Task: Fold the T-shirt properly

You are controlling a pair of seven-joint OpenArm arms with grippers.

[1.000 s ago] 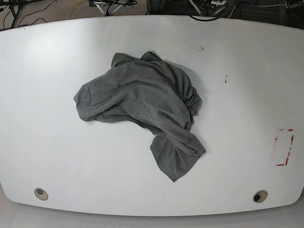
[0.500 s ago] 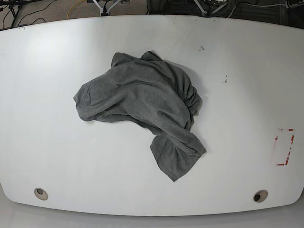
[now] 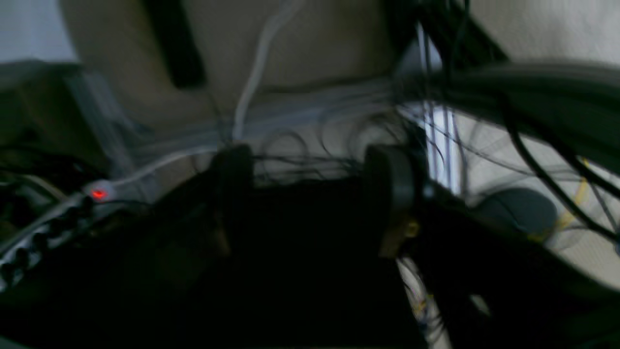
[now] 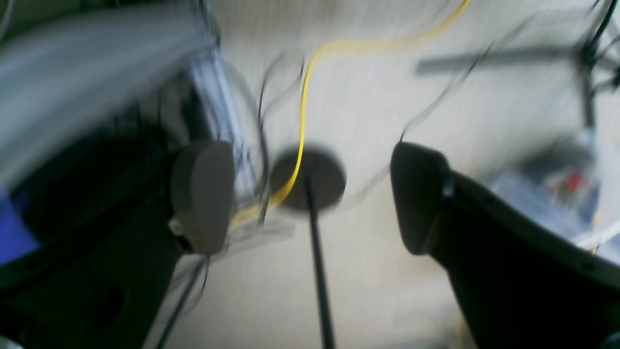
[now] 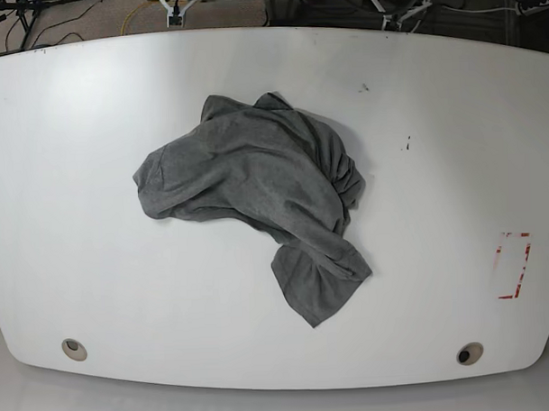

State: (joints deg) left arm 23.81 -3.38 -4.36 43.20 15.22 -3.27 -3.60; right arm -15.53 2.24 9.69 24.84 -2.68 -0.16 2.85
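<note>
Unmoved, crumpled T-shirt lies diagonally, far-left to near-right, on table.

Arm parts at the counter's far edge: spreading apart, slipping toward the frame top.
Wrist views: blurring with motion.

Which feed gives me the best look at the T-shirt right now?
The base view: the whole T-shirt lies crumpled mid-table, unobstructed. Both wrist views are blurred and aimed at cables and floor off the table; neither shows any of the shirt.
</note>
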